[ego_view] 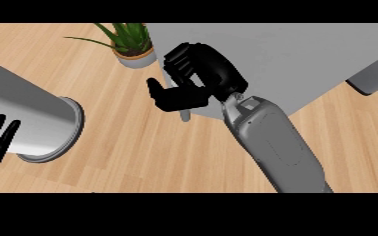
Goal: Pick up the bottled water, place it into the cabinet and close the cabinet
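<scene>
The right forearm [277, 145] rises from the lower edge; its right hand [193, 80] is curled, apparently empty, above the worktop [148, 150]. Risk: the bottle slipping, or clipping the grey cabinet [295, 60].

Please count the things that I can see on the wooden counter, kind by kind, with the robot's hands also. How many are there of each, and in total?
Potted plant: 1
Grey cabinet: 1
Silver cylinder: 1
Grey object cut by the right edge, kind unclear: 1
Black hands: 2, the right hand at the cabinet and the left hand at the left edge
Total: 6
</scene>
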### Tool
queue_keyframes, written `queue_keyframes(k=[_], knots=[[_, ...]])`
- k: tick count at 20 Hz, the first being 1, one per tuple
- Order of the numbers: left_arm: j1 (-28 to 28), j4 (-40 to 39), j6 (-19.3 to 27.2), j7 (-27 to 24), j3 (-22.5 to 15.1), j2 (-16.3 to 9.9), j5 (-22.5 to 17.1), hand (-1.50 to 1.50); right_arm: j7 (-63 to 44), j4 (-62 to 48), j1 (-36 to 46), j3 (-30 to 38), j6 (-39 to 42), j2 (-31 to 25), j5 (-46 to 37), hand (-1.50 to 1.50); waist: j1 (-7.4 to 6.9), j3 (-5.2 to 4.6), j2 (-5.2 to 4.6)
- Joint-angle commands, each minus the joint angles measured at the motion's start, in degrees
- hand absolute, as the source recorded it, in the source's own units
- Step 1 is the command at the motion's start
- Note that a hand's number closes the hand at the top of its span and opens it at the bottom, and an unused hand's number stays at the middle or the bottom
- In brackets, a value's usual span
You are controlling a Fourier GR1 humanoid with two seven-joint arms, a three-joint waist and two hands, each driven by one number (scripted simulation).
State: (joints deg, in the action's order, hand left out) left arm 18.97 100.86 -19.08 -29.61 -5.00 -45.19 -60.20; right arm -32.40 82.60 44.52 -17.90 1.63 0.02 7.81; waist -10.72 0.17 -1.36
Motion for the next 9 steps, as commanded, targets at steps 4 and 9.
queue_keyframes(k=[4, 9], knots=[[-0.1, 0.1, 0.1, 0.0, 0.8, -0.2, -0.1, -1.50, 5.1, -10.8, 9.2, 7.7, -10.9, 0.0, 2.9, -1.50, 0.93, -0.22, -1.20], [0.9, -0.4, -0.1, -0.5, 1.5, 0.1, 0.0, -1.50, 8.1, -16.4, 13.3, 4.8, -13.8, 0.0, 6.7, -1.50, 1.34, -0.33, -1.34]])
